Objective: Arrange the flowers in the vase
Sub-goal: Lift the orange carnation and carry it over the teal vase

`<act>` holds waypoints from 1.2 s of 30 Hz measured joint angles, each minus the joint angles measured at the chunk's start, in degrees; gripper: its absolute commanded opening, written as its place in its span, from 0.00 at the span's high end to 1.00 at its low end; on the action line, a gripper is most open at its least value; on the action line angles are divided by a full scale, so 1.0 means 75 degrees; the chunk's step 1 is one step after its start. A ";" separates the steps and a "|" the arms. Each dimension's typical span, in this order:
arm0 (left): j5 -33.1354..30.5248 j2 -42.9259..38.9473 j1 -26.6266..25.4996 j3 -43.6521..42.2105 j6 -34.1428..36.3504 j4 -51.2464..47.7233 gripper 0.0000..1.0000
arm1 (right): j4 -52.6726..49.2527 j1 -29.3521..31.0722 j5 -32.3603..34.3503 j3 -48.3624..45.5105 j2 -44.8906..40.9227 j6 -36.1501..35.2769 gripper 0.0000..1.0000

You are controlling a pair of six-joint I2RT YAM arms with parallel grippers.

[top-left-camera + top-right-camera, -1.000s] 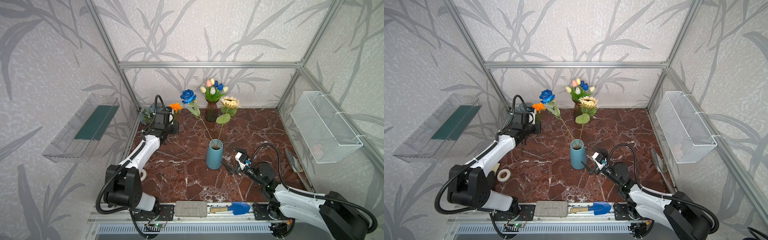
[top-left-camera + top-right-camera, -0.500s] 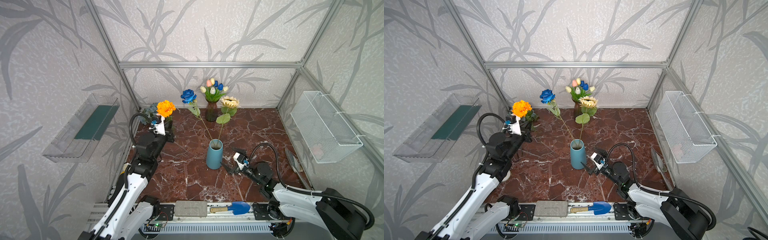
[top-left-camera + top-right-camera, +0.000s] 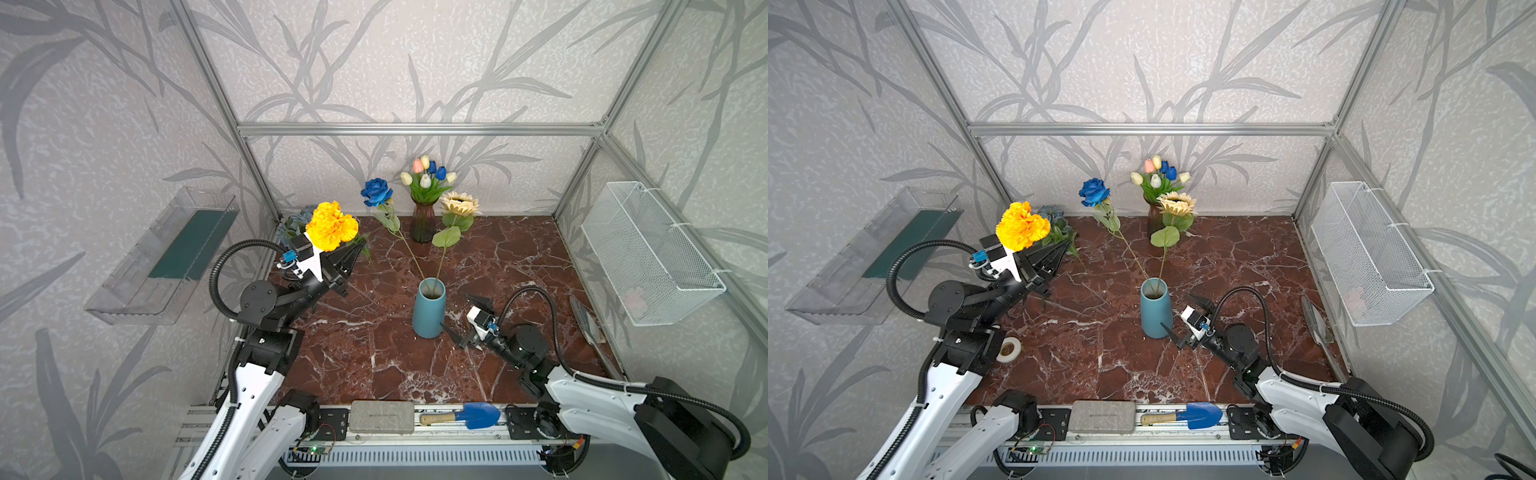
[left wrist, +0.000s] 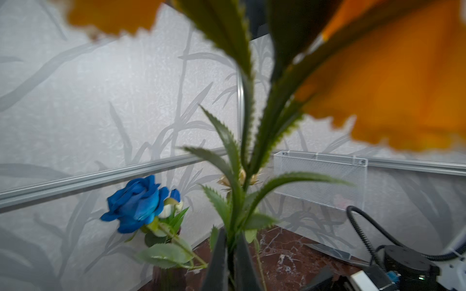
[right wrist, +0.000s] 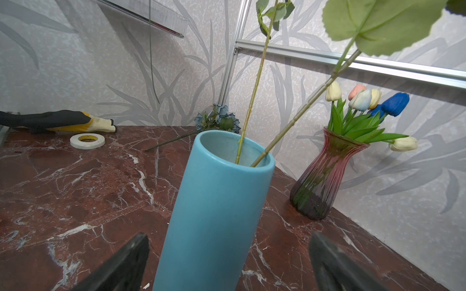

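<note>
Above the marble worktop (image 3: 498,257), the left end effector (image 3: 351,251) is clamping the ruffled orange bloom (image 3: 331,226); the right end effector (image 3: 455,311) is gaping empty beside the matte-blue vase (image 3: 429,316); the grey slab (image 3: 381,415) is bearing unreadable lettering.

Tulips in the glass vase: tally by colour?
Blue tulips: 2
Pink tulip: 1
Cream or white tulips: 4
Total: 7, all in the glass vase
</note>
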 measured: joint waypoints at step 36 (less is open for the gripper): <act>0.0064 0.4269 -0.2361 0.0988 0.0988 0.0370 1.00 | -0.0090 0.0047 -0.0017 0.0003 -0.0318 -0.0009 0.01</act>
